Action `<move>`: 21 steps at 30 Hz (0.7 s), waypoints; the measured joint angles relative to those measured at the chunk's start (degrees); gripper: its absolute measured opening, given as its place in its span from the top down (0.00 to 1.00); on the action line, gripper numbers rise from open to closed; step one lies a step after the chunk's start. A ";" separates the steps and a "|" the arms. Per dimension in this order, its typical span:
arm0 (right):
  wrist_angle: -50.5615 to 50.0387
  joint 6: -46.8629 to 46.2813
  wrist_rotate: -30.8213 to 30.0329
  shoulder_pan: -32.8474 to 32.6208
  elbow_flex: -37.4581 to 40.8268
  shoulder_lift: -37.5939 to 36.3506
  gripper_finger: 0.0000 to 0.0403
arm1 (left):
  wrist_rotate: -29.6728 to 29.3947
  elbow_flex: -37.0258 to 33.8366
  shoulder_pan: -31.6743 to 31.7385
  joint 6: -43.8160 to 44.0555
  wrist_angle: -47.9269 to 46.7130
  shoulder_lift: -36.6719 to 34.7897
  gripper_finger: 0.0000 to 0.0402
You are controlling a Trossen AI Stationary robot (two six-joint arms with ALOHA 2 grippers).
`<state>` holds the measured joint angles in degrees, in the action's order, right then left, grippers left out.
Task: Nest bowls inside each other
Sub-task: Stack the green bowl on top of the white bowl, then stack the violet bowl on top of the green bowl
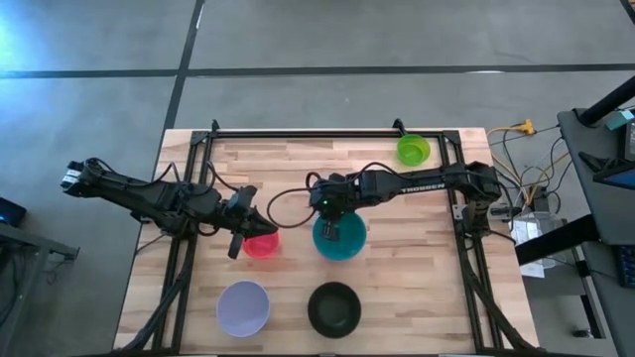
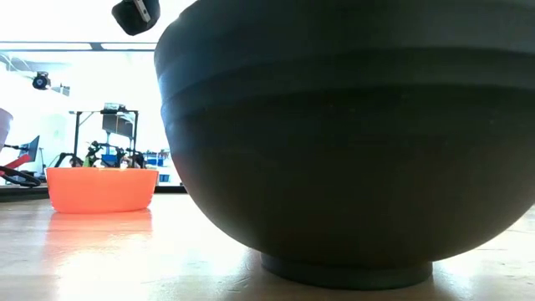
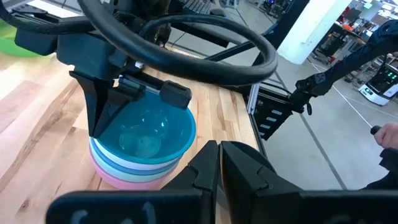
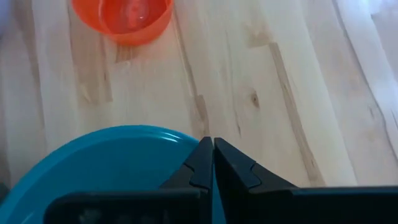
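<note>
Five separate bowl groups sit on the pale wooden table (image 1: 427, 248), its planks showing grain and knots. Near the middle stands a nested stack of smooth, glossy plastic bowls (image 3: 144, 144): a teal bowl (image 1: 339, 238) on top, with paler bluish rims and a pink one showing beneath it in the left wrist view. Just to its left lies the small red bowl (image 1: 262, 244), shallow, round and translucent orange-red in the low view. At the near edge rest the lavender bowl (image 1: 243, 307) and the black bowl (image 1: 334, 308), side by side but apart; the black one fills the low view with a matte, ridged wall and a short foot ring. A lime green bowl (image 1: 413, 150) sits alone at the far right corner. Over the teal bowl's rim, the right gripper (image 4: 212, 163) has its two dark fingers pressed together, and whether they pinch the rim cannot be told. Beside the red bowl, the left gripper (image 3: 219, 167) hangs with its fingers closed on nothing.
</note>
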<state>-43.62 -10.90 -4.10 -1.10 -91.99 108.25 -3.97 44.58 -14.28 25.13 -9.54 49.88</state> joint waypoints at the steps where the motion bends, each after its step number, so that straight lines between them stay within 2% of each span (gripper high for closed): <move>1: -0.04 -0.28 -0.10 0.00 -0.30 0.00 0.98 | 0.00 0.00 -0.02 0.02 0.00 -0.02 0.99; 7: -0.70 -1.56 -0.31 -0.03 -2.78 -2.90 0.98 | 0.61 0.00 -0.18 0.06 -0.07 -0.04 0.99; 12: -4.02 -1.51 -0.48 -1.48 -1.79 -8.84 0.98 | 3.52 0.00 -2.68 0.47 -1.97 -0.15 0.99; 17: -6.40 -1.20 -0.46 -3.82 3.62 -17.46 0.98 | 3.75 0.02 -7.79 6.33 -8.97 -0.19 0.99; 21: -6.34 -6.33 -2.30 -5.86 11.18 -25.20 0.98 | 3.76 0.02 -13.18 11.50 -12.96 -0.19 0.99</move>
<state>-49.96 -17.23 -6.40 -6.97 -80.81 83.05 -0.21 44.60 -27.47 36.62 -22.50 49.69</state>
